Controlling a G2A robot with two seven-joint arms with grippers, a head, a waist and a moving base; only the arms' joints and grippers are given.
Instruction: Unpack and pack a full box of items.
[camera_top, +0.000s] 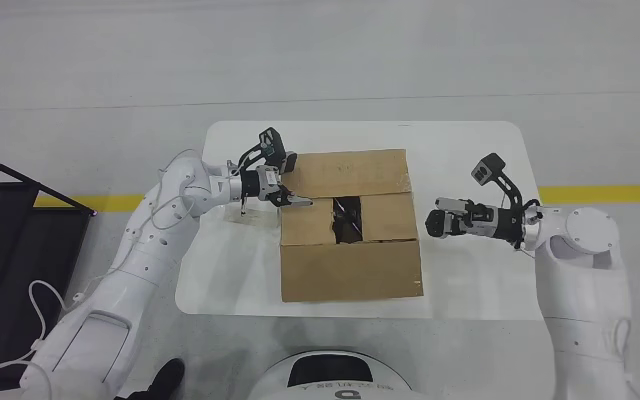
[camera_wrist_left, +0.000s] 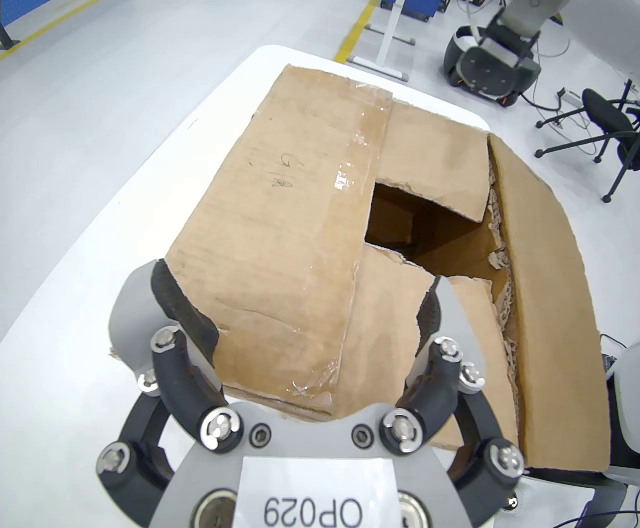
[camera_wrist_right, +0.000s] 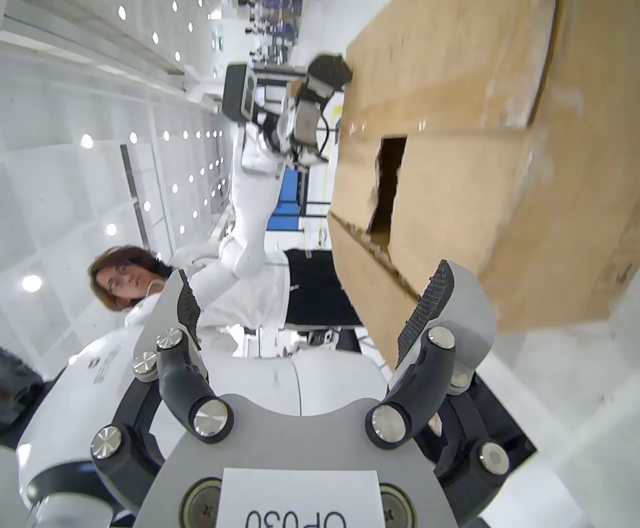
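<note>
Pale grey floor (camera_top: 300, 60) lies all round a white table (camera_top: 470, 150), and the cardboard box (camera_top: 350, 270) takes up most of the table's middle. It sits flat with its far long flap folded down and the near one open outward. Between them lie the short inner flaps, ragged and torn at their edges. My first worry is the box itself. It looks light for its bulk and the tabletop looks smooth, so a pull on one side alone could slide or turn it toward the table's edge instead of lifting a flap.

The torn flap (camera_wrist_left: 395, 300) nearest my left side is the next risk. The cardboard is already frayed there, so a pinch close to the tear could rip a piece off, leaving me nothing to fold back when packing.

The dark opening (camera_top: 348, 218) between the flaps shows something black inside, but I cannot tell what. Reaching in before the flaps are spread means working blind and perhaps snagging an edge.

My left gripper (camera_wrist_left: 300, 277) is spread wide over the box's end, one finger by the outer corner and one above the torn flap, holding nothing. My right gripper (camera_wrist_right: 312, 275) is also wide and empty, just beside the opposite end without touching it, so nothing braces the box.
</note>
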